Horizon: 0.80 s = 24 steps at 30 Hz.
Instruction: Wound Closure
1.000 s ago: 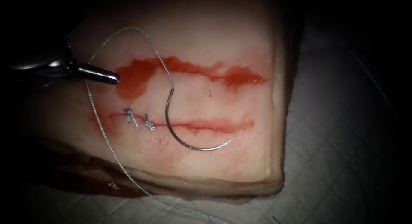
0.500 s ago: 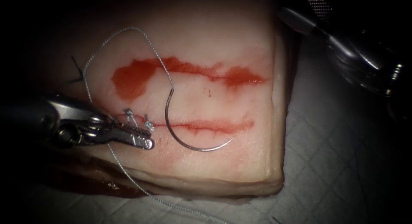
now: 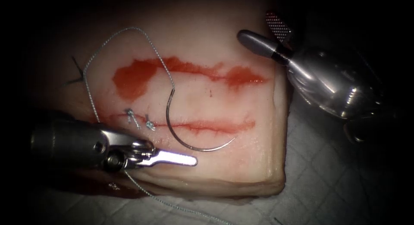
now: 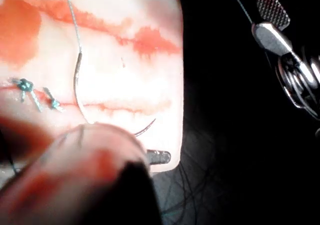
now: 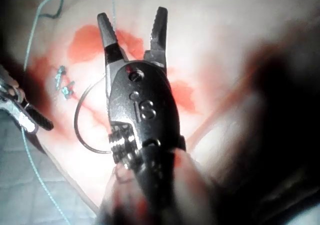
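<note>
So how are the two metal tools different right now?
The right tool has its jaws spread open, over the tissue's far right edge. The left tool lies low at the near edge, left of the needle's tip; whether its jaws are open is hard to tell. The right tool comes in from the right, the left tool from the left. Both hold nothing, and the needle lies loose across the cut.

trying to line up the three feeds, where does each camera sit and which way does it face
Endoscope view: above and in front of the tissue, facing the cut; left pincer and right pincer show, holding nothing.
Left wrist view: rides the left arm, looking along its shaft to its tip.
Right wrist view: rides the right arm, looking at its own open pincer.
All three share the needle, lying free on the tissue across the cut, with its thread.
</note>
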Each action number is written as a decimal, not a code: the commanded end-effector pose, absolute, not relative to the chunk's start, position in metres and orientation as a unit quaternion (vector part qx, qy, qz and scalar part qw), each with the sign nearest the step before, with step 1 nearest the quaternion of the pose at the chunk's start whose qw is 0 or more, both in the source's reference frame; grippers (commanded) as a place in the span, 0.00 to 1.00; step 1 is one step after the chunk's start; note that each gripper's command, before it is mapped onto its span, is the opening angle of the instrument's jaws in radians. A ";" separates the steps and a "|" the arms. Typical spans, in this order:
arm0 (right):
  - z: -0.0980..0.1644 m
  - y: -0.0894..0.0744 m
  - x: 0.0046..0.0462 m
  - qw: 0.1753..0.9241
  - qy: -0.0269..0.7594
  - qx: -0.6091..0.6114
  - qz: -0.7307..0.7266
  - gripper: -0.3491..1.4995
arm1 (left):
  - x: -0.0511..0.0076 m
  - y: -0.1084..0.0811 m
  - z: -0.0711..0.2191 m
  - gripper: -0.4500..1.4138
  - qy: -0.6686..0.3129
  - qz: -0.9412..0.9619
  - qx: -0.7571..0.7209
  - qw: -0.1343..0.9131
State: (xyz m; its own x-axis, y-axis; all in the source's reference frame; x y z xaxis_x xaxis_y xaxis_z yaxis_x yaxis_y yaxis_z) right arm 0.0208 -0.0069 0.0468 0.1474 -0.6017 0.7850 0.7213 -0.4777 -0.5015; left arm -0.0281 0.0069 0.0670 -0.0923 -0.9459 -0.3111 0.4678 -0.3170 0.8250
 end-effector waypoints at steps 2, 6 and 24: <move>0.047 -0.007 0.0216 0.508 -0.053 -0.563 -0.650 0.72 | -0.0286 0.007 0.068 0.62 -0.274 -0.709 0.438 0.481; 0.047 -0.007 0.0218 0.507 -0.052 -0.564 -0.650 0.73 | -0.0283 0.008 0.069 0.62 -0.275 -0.755 0.425 0.418; 0.047 -0.007 0.0225 0.503 -0.046 -0.567 -0.651 0.74 | -0.0298 0.007 0.070 0.37 -0.145 -0.877 0.359 0.285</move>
State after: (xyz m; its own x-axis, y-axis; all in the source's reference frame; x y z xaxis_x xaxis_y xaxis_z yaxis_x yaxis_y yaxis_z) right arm 0.0217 -0.0075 0.0463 0.1470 -0.6036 0.7836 0.7071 -0.4898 -0.5099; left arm -0.0295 0.0074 0.0702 -0.5859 -0.5946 -0.5506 0.3950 -0.8028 0.4466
